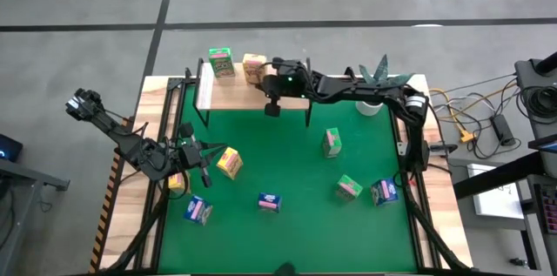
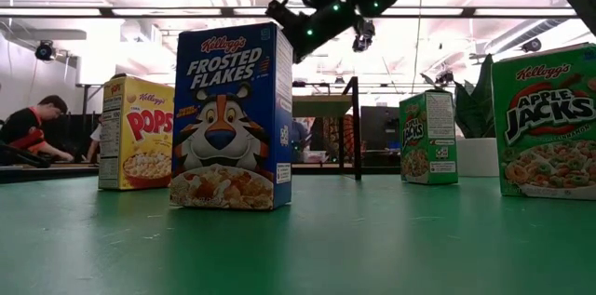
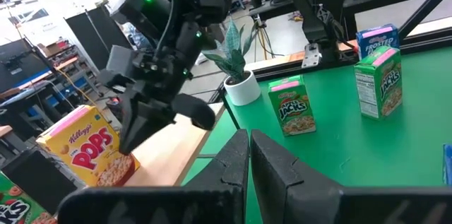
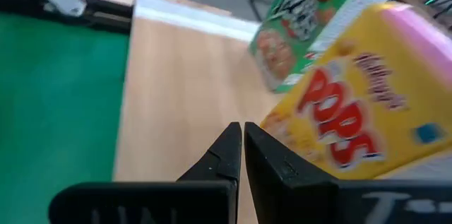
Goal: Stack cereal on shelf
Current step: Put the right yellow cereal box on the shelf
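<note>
The shelf (image 1: 206,89) stands at the mat's far edge, its pale plank top (image 4: 176,104) in the middle of the right wrist view. On the plank stand a green cereal box (image 1: 219,60) and a yellow one (image 1: 254,67). My right gripper (image 1: 271,104) hangs shut just over the plank, close beside the yellow box (image 4: 346,125); I see no touch. Near the mat's left edge, my left gripper (image 3: 248,146) is shut and empty, high above a yellow box (image 1: 229,163) that lies on the mat. More cereal boxes lie on the mat: blue (image 1: 270,202), green (image 1: 332,143) and others.
A small potted plant (image 1: 374,84) stands at the far right, behind my right arm. Another yellow box (image 1: 177,182) lies under my left arm. Blue (image 1: 198,211), green (image 1: 349,188) and blue (image 1: 384,191) boxes are spread along the near half of the green mat (image 1: 287,154).
</note>
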Tool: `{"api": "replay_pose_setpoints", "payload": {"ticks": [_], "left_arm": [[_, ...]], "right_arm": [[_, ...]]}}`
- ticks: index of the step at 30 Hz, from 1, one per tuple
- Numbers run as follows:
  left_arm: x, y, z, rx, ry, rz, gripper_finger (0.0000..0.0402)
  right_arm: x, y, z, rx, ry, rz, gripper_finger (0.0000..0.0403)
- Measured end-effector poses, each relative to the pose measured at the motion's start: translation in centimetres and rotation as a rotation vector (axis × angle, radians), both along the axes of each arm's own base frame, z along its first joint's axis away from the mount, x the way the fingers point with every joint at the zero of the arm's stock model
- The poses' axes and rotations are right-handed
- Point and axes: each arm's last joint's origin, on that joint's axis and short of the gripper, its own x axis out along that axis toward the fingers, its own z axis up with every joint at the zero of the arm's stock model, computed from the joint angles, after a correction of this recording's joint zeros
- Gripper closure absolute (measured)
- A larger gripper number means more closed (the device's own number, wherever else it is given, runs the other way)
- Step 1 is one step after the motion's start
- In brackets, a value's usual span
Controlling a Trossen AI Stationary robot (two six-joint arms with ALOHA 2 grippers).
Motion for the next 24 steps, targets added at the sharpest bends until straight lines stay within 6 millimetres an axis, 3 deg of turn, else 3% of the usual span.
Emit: {"api": "replay_pose_setpoints", "payload": {"ticks": [16,24], "left_arm": [[0.0,0.0,0.0,0.011,0.003,-0.001,0.0402],[0.0,0.0,0.0,0.011,0.004,-0.001,0.0402]], "right_arm": [[-1.6,-3.9,0.2,-0.019,-0.041,-0.095,0.0394],[-1.7,-3.6,-0.5,0.024,-0.028,-0.026,0.0394]]}}
